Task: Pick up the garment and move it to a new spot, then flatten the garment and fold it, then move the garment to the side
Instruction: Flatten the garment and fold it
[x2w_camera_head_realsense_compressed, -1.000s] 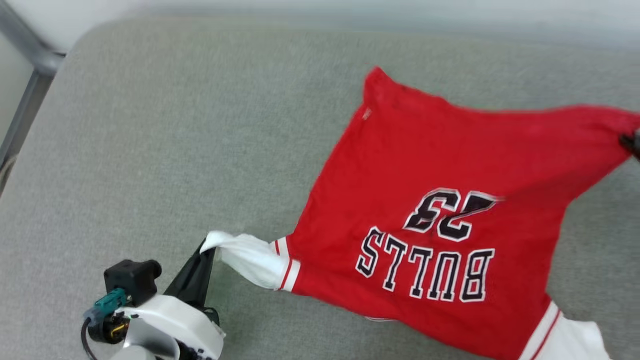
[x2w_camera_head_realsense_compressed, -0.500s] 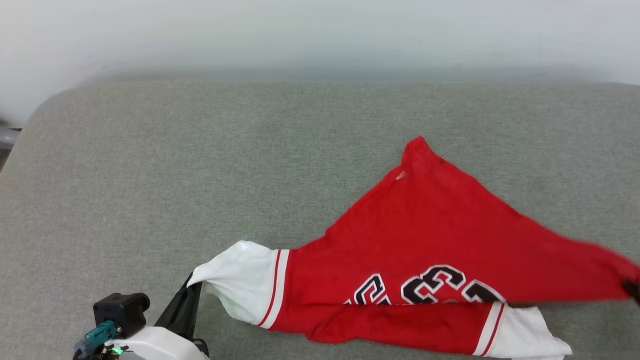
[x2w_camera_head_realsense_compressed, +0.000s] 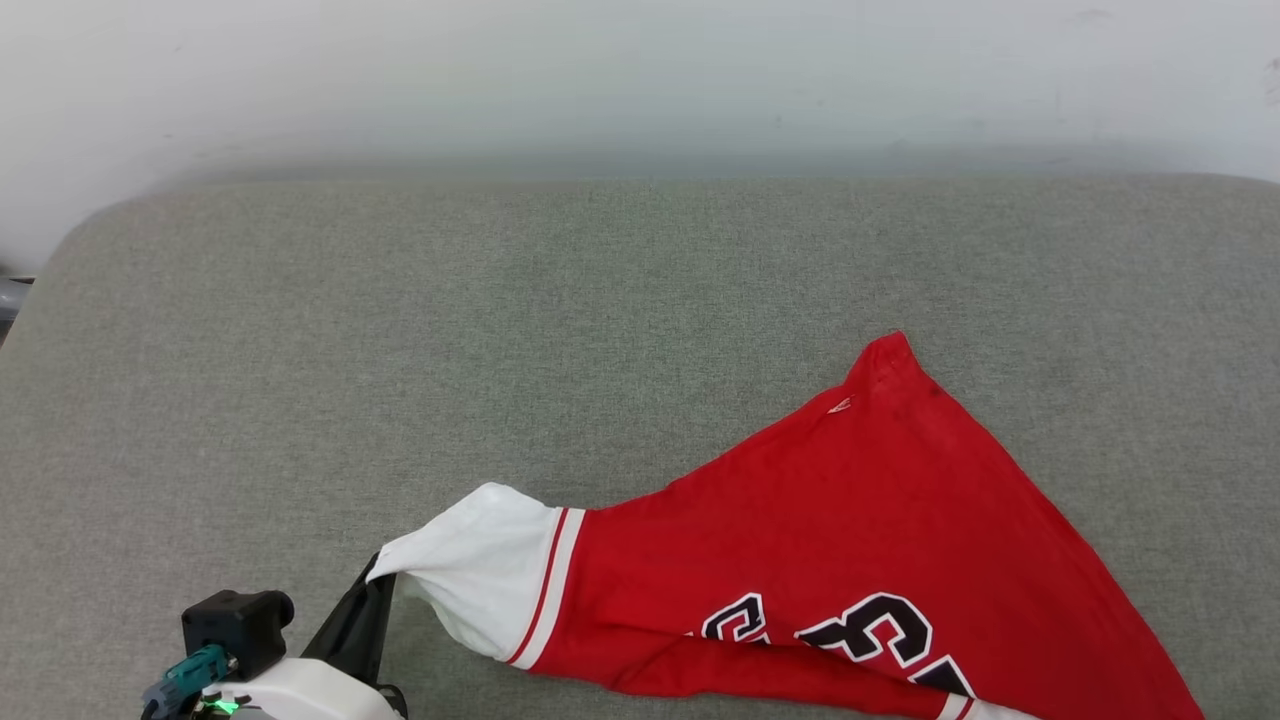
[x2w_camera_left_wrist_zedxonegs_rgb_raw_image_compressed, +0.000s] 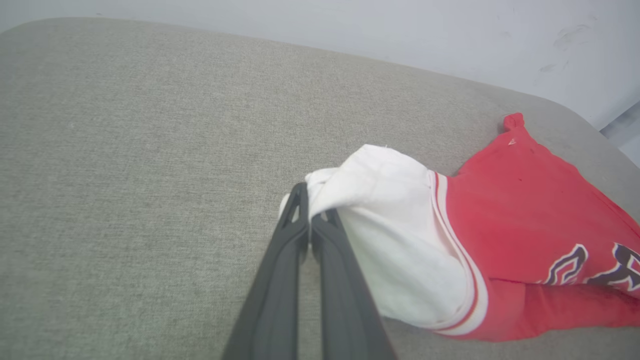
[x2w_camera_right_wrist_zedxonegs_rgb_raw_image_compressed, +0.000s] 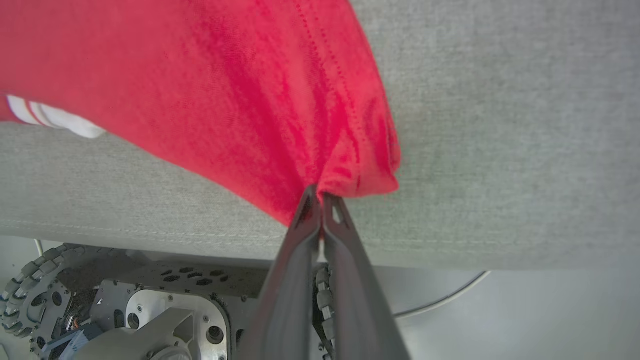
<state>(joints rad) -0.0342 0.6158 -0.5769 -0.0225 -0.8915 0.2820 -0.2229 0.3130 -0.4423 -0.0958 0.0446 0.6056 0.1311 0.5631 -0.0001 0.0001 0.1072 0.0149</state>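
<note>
While left hand (x2w_camera_left_wrist_zedxonegs_rgb_raw_image_compressed: 310, 200) pinches sleeve (x2w_camera_left_wrist_zedxonegs_rgb_raw_image_compressed: 390, 240), right hand (x2w_camera_right_wrist_zedxonegs_rgb_raw_image_compressed: 320, 195) pinches red corner (x2w_camera_right_wrist_zedxonegs_rgb_raw_image_compressed: 350, 170) of one garment (x2w_camera_head_realsense_compressed: 880, 520) on grey cushion (x2w_camera_head_realsense_compressed: 400, 350).

The garment (x2w_camera_head_realsense_compressed: 860, 520) runs off the near edge of the head view, cutting its dark lettering (x2w_camera_head_realsense_compressed: 850, 632) to partial characters that cannot be read. A small mark (x2w_camera_head_realsense_compressed: 839, 405) by its far corner is too small to make out. The left gripper (x2w_camera_head_realsense_compressed: 377, 578) has its jaw tips buried in the white sleeve (x2w_camera_head_realsense_compressed: 480, 570), its body cropped at the near edge. In the right wrist view, bunched red cloth covers the very tips of the right gripper (x2w_camera_right_wrist_zedxonegs_rgb_raw_image_compressed: 320, 192).
</note>
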